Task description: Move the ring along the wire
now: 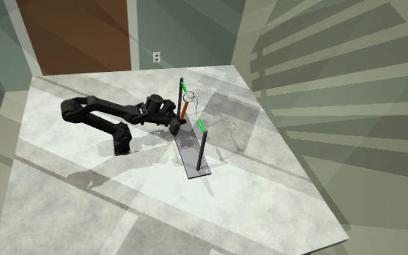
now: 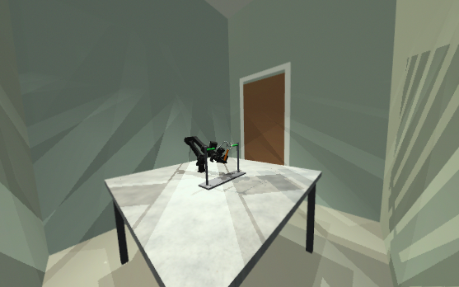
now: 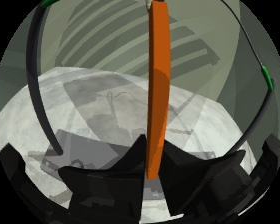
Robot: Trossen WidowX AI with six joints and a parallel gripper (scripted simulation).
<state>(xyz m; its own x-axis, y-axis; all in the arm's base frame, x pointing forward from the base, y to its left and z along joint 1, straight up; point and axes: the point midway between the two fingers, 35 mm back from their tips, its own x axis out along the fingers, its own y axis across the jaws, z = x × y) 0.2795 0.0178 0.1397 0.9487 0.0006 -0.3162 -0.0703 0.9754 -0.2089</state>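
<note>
The ring (image 1: pixel 183 97) is at the grey wire (image 1: pixel 197 108) close to the inner end of the far green part (image 1: pixel 184 86) (image 2: pixel 235 145). Its orange handle (image 1: pixel 184 110) (image 2: pixel 226 155) (image 3: pixel 159 75) points down, tilted toward the arm. My gripper (image 1: pixel 181 122) (image 3: pixel 148 138) is shut on the handle's lower end, below wire height. The near green part (image 1: pixel 201 125) (image 2: pixel 210 148) (image 3: pixel 267 78) is by the other post. The ring is almost wholly out of the wrist view. Whether it touches the wire is too small to tell.
The far post (image 1: pixel 179 102) (image 2: pixel 238 158) (image 3: pixel 32 65) stands close behind the gripper in the top view. The near post (image 1: pixel 201 150) (image 2: pixel 206 167) stands at the other end of the grey base (image 1: pixel 193 166). The base lies on the marble table (image 1: pixel 153 220) (image 2: pixel 205 231).
</note>
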